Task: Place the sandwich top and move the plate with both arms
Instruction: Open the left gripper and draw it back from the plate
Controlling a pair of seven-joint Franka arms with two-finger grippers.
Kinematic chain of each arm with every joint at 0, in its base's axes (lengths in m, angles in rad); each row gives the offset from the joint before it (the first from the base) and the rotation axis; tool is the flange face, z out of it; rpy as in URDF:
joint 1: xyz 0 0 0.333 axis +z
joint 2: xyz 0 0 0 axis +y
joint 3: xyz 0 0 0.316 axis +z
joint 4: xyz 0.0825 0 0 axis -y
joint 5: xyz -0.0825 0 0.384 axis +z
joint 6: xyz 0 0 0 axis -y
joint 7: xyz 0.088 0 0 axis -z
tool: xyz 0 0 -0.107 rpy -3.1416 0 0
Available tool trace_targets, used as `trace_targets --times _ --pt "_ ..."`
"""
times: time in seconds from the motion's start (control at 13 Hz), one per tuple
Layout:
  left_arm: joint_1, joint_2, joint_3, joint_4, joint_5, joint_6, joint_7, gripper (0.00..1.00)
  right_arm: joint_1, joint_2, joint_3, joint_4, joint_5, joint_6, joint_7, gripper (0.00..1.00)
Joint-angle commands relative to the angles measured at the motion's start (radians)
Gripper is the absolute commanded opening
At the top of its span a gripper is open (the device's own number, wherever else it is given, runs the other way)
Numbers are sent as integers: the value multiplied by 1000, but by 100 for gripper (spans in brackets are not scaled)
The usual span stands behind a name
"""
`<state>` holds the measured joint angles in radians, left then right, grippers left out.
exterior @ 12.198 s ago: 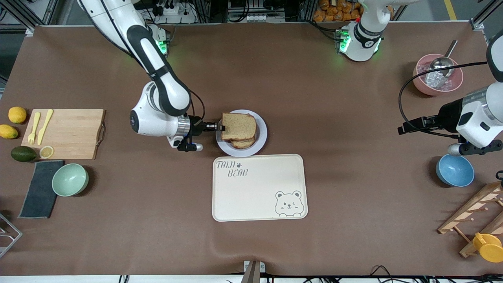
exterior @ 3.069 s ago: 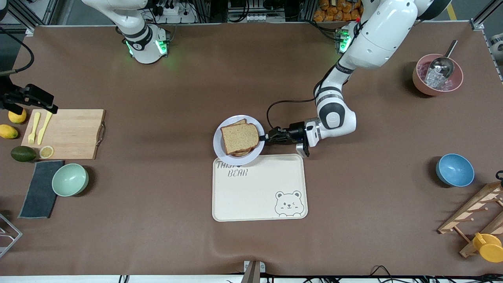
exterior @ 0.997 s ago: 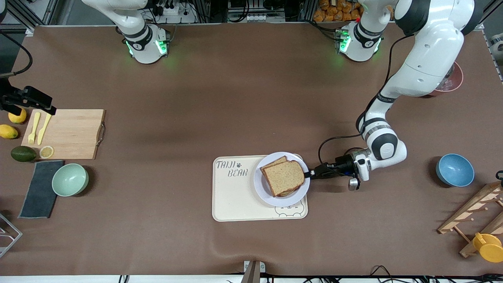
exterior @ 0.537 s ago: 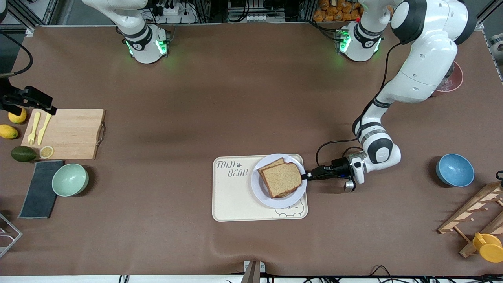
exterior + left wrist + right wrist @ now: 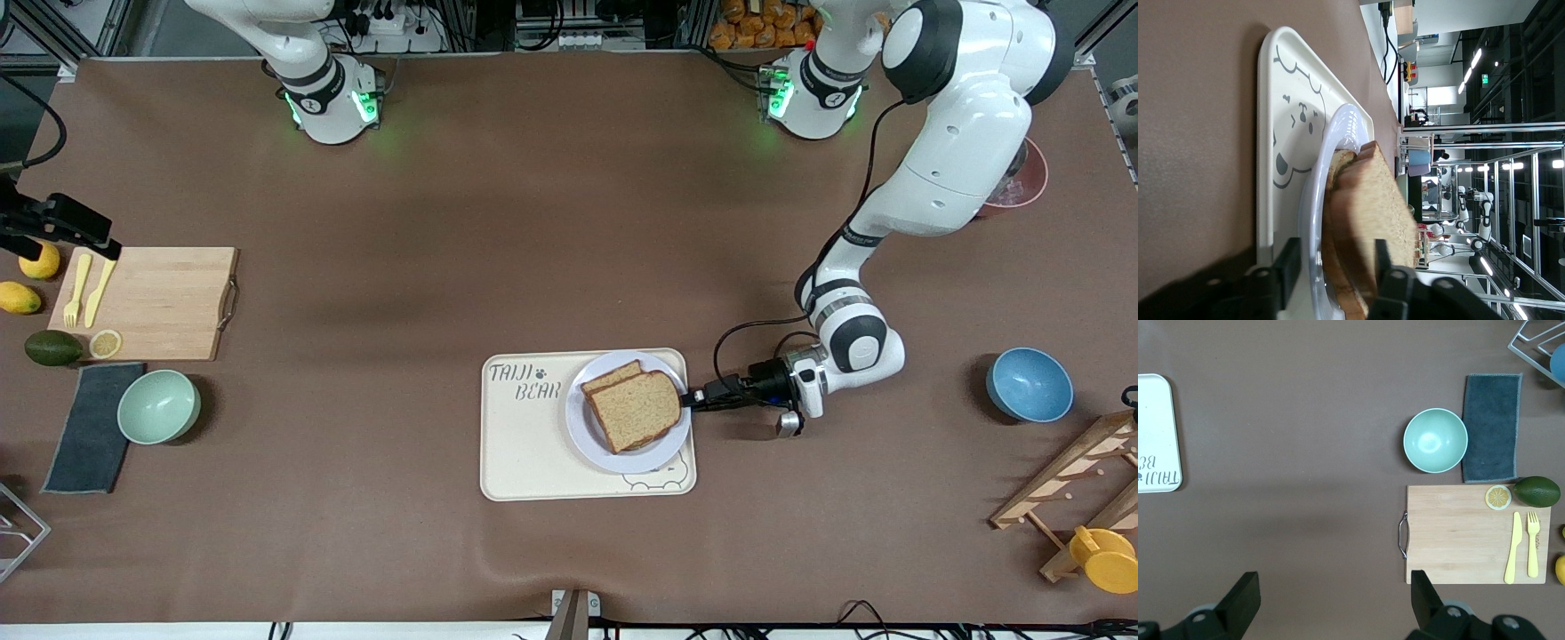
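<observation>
Plate: the small round lavender-white plate (image 5: pixel 628 412) is sitting on the cream rectangular tray with the bear drawing (image 5: pixel 533 444), at the tray's end toward the left arm; its rim is reaching that tray edge and partly covering the bear

Sandwich: the speckled tan bread slice, the sandwich top (image 5: pixel 638 409), is lying on a second slice (image 5: pixel 612 379) on the plate; two slices are showing

Left gripper: the left gripper (image 5: pixel 689 399) is lying low at the plate's rim on the side toward the left arm; in the left wrist view its black fingers (image 5: pixel 1286 263) are standing parted on either side of the rim (image 5: pixel 1313 257), slack rather than pinching

Right gripper: the right gripper (image 5: pixel 1331 593) is waiting high over the right arm's end of the brown tabletop (image 5: pixel 400 249), fingers spread wide, holding nothing

Open room: bare tabletop is lying all round the tray

Counts: one wooden cutting board (image 5: pixel 151 302); one mint bowl (image 5: pixel 158 406); one blue bowl (image 5: pixel 1029 384); one pink bowl (image 5: pixel 1022 182), mostly hidden by the left arm
</observation>
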<state>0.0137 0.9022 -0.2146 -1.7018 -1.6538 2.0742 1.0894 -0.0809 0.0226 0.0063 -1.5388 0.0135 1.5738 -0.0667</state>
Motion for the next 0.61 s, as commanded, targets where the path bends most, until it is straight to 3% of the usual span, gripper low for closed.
trace_targets --times 0.0,0.54 --pt "8 12 4 10 14 -17 6 100 -19 0 14 35 -3 -8 16 100" --pt "46 -84 6 1 202 -16 -215 100 -22 23 14 43 22 9 16 100"
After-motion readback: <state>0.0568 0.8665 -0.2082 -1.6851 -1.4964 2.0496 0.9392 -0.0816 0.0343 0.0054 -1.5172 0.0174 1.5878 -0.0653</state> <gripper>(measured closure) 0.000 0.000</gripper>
